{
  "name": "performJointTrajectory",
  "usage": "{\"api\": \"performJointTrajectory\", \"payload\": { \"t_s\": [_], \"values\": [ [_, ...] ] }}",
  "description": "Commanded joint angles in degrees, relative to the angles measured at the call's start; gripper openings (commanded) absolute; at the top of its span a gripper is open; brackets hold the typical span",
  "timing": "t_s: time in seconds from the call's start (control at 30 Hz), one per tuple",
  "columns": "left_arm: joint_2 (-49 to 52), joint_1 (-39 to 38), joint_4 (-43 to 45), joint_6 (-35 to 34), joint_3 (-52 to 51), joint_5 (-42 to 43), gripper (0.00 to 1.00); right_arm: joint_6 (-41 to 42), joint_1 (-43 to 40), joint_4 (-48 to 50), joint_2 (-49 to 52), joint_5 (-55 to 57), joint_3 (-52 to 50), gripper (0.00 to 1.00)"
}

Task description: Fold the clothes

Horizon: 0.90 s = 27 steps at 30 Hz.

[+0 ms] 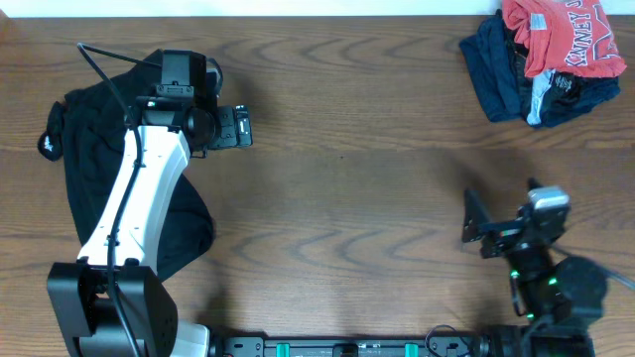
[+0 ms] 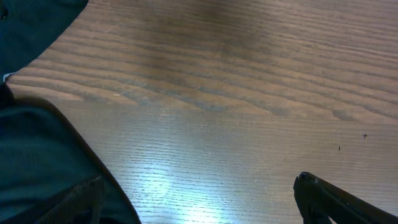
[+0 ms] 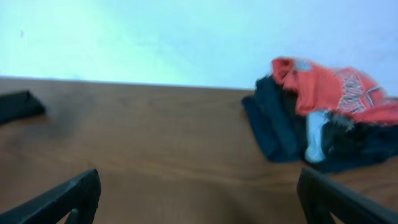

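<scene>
Cloth this soft and light flops, so we would pinch a hem. A big black shirt (image 1: 84,169) lies at the wooden desk's (image 1: 347,198) left edge. A coral-red lettered T-shirt (image 1: 571,35) tops dark blue clothes (image 1: 501,74) in its far right corner. The left gripper (image 1: 246,127) and right gripper (image 1: 472,218) gape empty.

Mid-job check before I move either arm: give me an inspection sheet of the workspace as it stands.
Surface: wooden table, bare through the middle.
Job's things: black shirt lying at the left, partly under the left arm; coral-red T-shirt heaped on dark blue garments in the far right corner.
Clutter: nothing seen.
Hands: left hand open, empty, over bare wood beside the black shirt; right hand open, empty, apart from the pile.
Cables: black cable running by the left arm over the black shirt.
Surroundings: pale wall behind the table's far edge.
</scene>
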Motion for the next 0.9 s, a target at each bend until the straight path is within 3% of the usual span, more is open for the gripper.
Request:
{"api": "performJointTrajectory", "payload": {
  "t_s": [0.0,0.27,0.87],
  "values": [
    [0.6,0.2,-0.1,-0.3,-0.4,0.4,0.98,-0.2,2.6,5.4,-5.1,2.4,-7.9,0.99],
    [0.6,0.2,-0.1,-0.3,-0.4,0.4,0.98,0.5,5.6,10.8,-15.2,8.0,-20.4,0.99],
    [0.6,0.2,-0.1,-0.3,-0.4,0.4,0.98,0.4,5.7,10.5,-15.1,9.8,-20.3,0.99]
  ]
}}
